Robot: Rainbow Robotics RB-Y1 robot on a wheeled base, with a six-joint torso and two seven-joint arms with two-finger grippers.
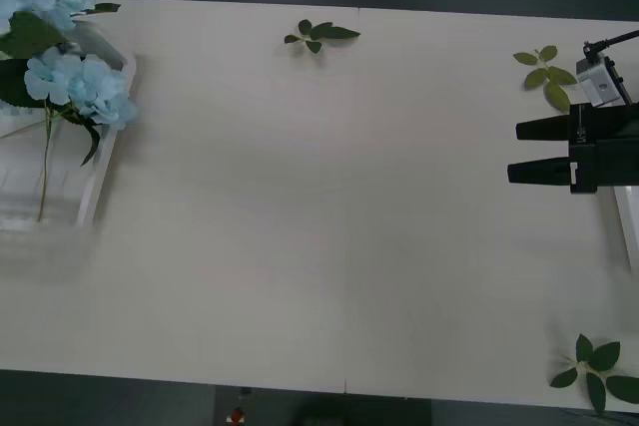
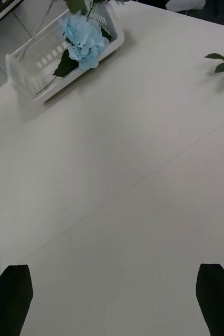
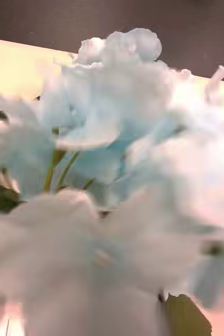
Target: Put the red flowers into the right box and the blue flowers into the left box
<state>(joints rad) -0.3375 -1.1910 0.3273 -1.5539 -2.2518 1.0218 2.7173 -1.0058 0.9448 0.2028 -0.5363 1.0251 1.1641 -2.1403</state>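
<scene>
Pale blue blooms, white basket, cream desk

The blue flowers point(image 1: 80, 87) are pale blue with dark-green leaves; the left box point(image 2: 33, 68) is white with a grid-patterned side; the desk point(image 1: 329, 207) is plain cream; loose leaf sprigs point(image 1: 319, 35) are green; the right pincer point(image 1: 514, 152) has black fingers

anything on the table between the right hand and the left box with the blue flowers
Nothing: the front view shows bare table from the open right hand across to the left box holding the blue flowers.
</scene>
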